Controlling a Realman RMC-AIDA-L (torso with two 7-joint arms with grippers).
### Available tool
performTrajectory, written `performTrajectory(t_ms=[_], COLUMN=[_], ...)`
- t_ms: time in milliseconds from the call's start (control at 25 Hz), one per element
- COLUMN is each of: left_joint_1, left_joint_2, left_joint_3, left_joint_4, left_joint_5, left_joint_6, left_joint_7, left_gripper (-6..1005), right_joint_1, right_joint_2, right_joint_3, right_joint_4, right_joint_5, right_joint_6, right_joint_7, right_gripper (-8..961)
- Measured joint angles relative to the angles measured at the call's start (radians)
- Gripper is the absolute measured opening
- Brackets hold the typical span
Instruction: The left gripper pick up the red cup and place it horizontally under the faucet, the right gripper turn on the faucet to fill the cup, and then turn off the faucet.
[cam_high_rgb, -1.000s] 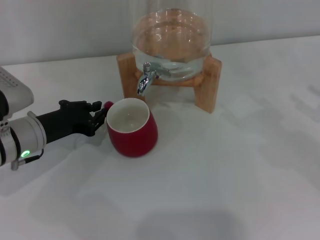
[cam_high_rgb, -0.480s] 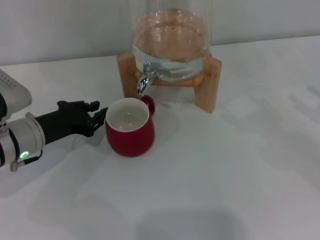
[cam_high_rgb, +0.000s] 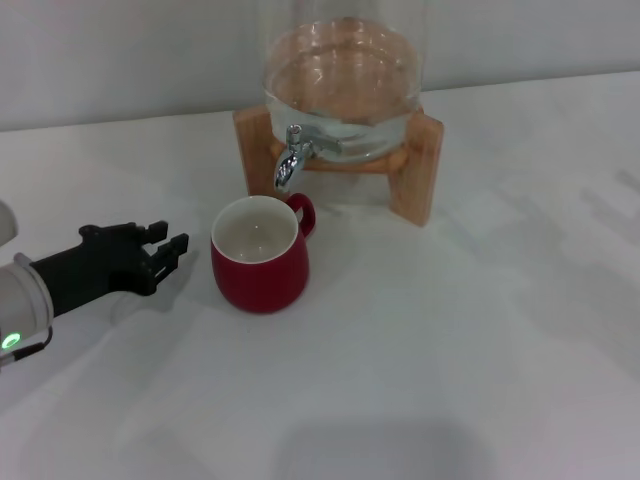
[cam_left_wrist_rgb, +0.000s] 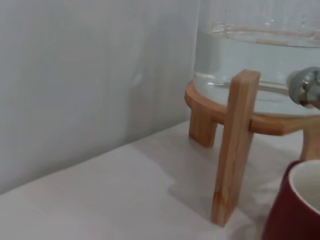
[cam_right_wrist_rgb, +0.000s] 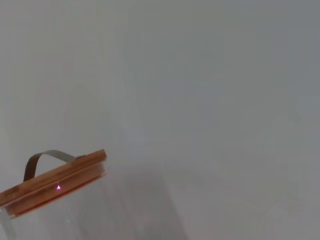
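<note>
The red cup (cam_high_rgb: 262, 272) stands upright on the white table, its white inside empty and its handle turned toward the back right. It sits just in front of and slightly left of the chrome faucet (cam_high_rgb: 289, 160), whose spout hangs over the cup's rim. My left gripper (cam_high_rgb: 170, 239) is open and empty, a short gap to the left of the cup. In the left wrist view the cup (cam_left_wrist_rgb: 292, 207) shows at one corner, with the faucet (cam_left_wrist_rgb: 308, 87) at the edge. The right gripper is out of view.
The glass jar (cam_high_rgb: 345, 85), partly filled with water, rests on a wooden stand (cam_high_rgb: 415, 170) at the back of the table (cam_high_rgb: 450, 350). The right wrist view shows the jar's wooden lid (cam_right_wrist_rgb: 55, 181) and the top of its glass against a grey wall.
The left gripper let go of the cup and drew back to the left. The cup's handle swung from the left side to the back right, and the cup settled upright.
</note>
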Motion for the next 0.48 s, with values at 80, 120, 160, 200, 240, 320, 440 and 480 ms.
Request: performTrajectory(t_ms=[80, 120, 160, 200, 240, 320, 440, 480], left_joint_1=[0.054, 0.073, 0.101, 0.122, 0.144, 0.172, 0.191, 0.192], left_joint_2=[-0.001, -0.001, 0.0, 0.0, 0.001, 0.001, 0.002, 0.002], left_joint_3=[0.064, 0.09, 0.128, 0.154, 0.18, 0.206, 0.234, 0.241], left_joint_4=[0.072, 0.096, 0.132, 0.16, 0.192, 0.234, 0.262, 0.264], left_joint_5=[-0.027, -0.042, -0.063, -0.078, -0.093, -0.103, -0.106, -0.106], left_joint_6=[-0.001, -0.001, 0.001, 0.003, 0.006, 0.008, 0.009, 0.01], left_joint_7=[-0.04, -0.049, -0.059, -0.064, -0.072, -0.087, -0.123, -0.127], left_gripper=[297, 297, 298, 299, 299, 300, 302, 302], right_joint_1=[0.001, 0.002, 0.003, 0.003, 0.003, 0.003, 0.003, 0.003], right_joint_2=[0.0, 0.0, 0.0, 0.0, -0.001, -0.001, -0.002, -0.002], right_joint_3=[0.0, 0.0, 0.0, 0.0, 0.0, 0.0, -0.001, 0.0], right_joint_4=[0.0, 0.0, 0.001, 0.001, 0.001, 0.001, 0.001, 0.001], right_joint_5=[0.0, 0.0, 0.001, 0.001, 0.001, 0.001, 0.001, 0.001], right_joint_6=[0.0, -0.001, -0.001, -0.001, -0.001, -0.003, -0.004, -0.004], right_joint_7=[0.0, 0.0, 0.0, 0.0, 0.0, 0.0, 0.0, 0.0], right_gripper=[780, 780, 780, 780, 780, 780, 780, 780])
